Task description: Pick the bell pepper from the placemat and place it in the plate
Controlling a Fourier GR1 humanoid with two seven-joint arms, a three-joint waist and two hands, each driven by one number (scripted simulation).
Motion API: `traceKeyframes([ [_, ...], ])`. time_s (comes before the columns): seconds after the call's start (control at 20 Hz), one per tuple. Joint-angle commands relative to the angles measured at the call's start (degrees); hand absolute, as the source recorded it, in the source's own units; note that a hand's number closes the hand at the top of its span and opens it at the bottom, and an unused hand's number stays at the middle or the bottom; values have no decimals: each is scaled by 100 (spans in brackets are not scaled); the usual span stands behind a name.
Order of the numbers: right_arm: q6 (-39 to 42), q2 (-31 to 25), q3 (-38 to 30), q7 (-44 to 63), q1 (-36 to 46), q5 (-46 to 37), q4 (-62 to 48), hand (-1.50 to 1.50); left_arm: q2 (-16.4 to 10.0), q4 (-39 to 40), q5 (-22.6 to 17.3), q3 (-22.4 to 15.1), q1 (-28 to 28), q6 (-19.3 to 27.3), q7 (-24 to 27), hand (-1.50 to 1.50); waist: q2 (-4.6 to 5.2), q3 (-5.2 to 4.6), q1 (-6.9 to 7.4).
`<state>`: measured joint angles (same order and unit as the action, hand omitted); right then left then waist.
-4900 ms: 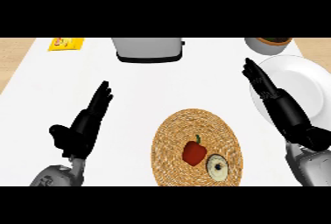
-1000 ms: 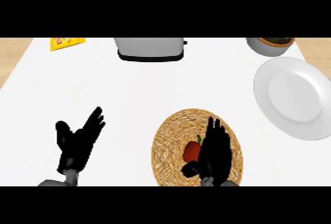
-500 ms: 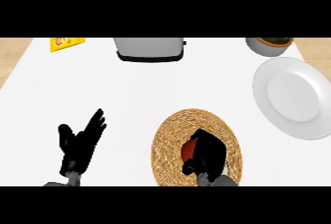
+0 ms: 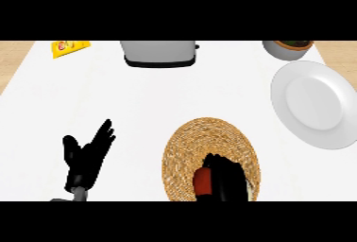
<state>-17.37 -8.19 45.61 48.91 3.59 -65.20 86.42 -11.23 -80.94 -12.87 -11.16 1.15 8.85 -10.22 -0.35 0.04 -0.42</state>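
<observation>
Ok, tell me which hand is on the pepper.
The right hand: its fingers curl round the red pepper on the woven placemat. The left hand rests open over the white counter, holding nothing.

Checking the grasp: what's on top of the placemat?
A red bell pepper, right hand curled round it, hiding most of it; a pale object beside the hand, mostly covered.

Woven straw placemat (image 4: 209,139): rough, matt. White plate (image 4: 314,104) at right: smooth w/ slight sheen. White bench (image 4: 174,101): smooth, matt. Far toaster (image 4: 158,51): grey metal, dull. Red bell pepper (image 4: 203,182): smooth skin. Matt black: left hand (image 4: 87,158) & right hand (image 4: 227,178).
</observation>
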Motion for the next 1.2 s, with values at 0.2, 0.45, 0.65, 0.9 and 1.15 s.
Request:
traceKeyframes([
  [0.2,-2262,-1566,920,-1988,-829,-477,1708,150,42,89,-10,91,-43,68,-12,0,-21,10,-158],
  [0.45,-3983,-2332,652,-2209,-1774,-93,2134,150,9,193,-95,163,-78,-204,202,0,27,3,-70],
  [0.65,-4459,-2965,140,-2207,-1833,936,2994,150,-86,-35,27,126,-143,-41,-234,0,31,7,-23],
  [0.9,-5373,-3365,-237,-2709,-1300,2677,2556,150,-42,100,18,154,-124,-169,50,0,62,21,106],
  [1.15,-5665,-3963,-771,-3367,-938,3997,2222,150,-26,182,24,147,-192,-241,70,0,66,37,131],
])
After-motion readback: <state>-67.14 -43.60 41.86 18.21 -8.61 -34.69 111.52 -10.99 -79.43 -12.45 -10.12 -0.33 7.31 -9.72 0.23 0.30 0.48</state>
